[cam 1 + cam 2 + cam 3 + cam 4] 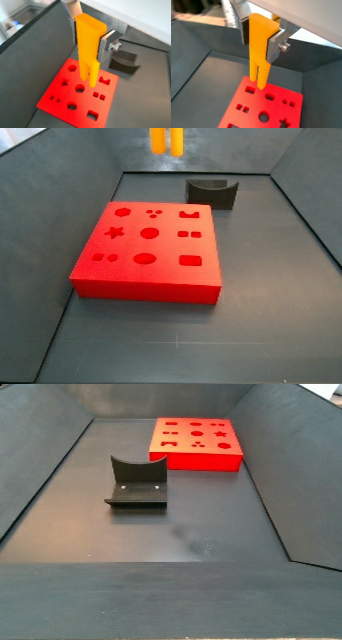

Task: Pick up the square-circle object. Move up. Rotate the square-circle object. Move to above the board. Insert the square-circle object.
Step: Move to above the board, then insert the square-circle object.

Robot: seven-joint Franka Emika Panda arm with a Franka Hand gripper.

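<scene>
My gripper (90,42) is shut on the square-circle object (89,65), a long slim orange-yellow peg. The peg hangs upright with its two-pronged end down. Both wrist views show this; the gripper (259,42) grips the peg (258,70) near its upper end. The peg is held above the board (67,102), a flat red block with shaped holes, near the board's edge (271,107) and not touching it. In a side view only the peg's lower end (164,140) shows, high above the board's (171,246) far side. The gripper is out of view in both side views.
The dark fixture (136,482) stands on the grey floor apart from the board (201,456). It also shows in a side view (211,191) and in a wrist view (123,62). Sloped grey walls surround the floor.
</scene>
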